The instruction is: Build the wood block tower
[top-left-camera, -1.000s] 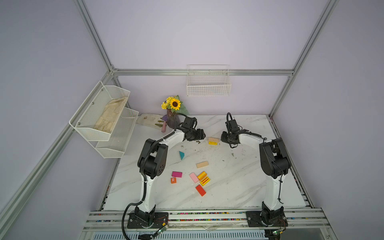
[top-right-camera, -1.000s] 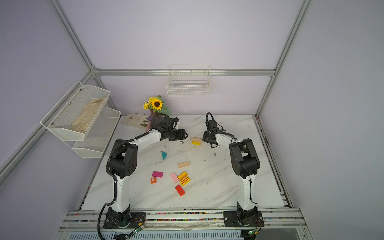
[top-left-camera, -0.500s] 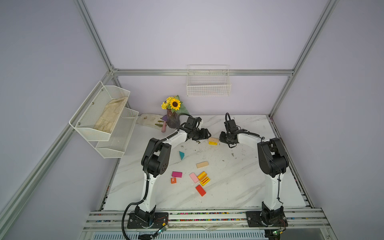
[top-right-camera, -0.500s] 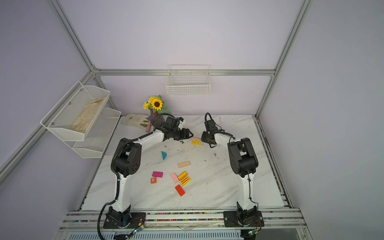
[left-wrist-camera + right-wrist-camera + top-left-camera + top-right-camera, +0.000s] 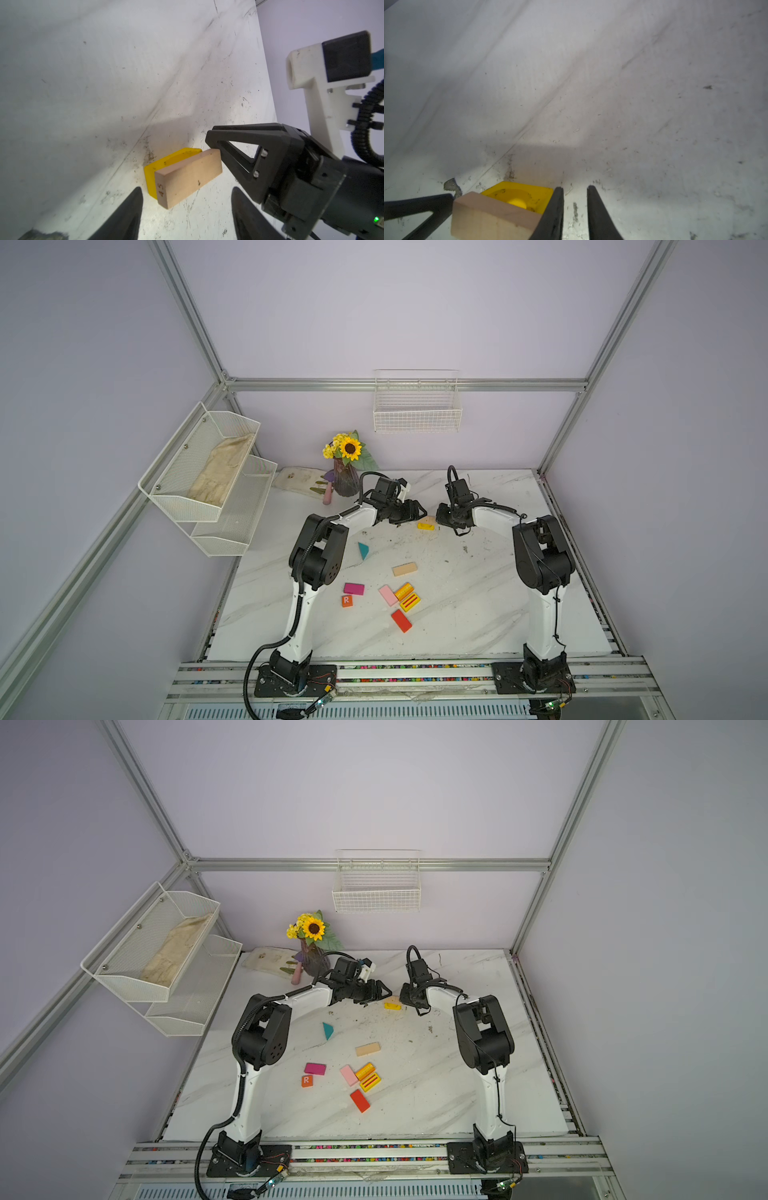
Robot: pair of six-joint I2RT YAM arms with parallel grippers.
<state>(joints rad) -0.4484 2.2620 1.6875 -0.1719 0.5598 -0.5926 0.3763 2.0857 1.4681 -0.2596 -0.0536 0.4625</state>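
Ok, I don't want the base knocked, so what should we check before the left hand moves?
1. The left hand is open: ok.
2. The tan block sits between its fingers: cannot tell; it lines up between the tips, but the depth is unclear.
3. The right hand is clear of the tan block: not ok; it is shut and one finger seems to touch the block's end.
4. The tan block rests on the yellow block: not ok; it stands on edge beside it.
5. The yellow block lies flat on the table: ok.

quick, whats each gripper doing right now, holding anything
left gripper: open, holding nothing, tan block just ahead of its tips.
right gripper: shut, holding nothing, one finger against the tan block's end.
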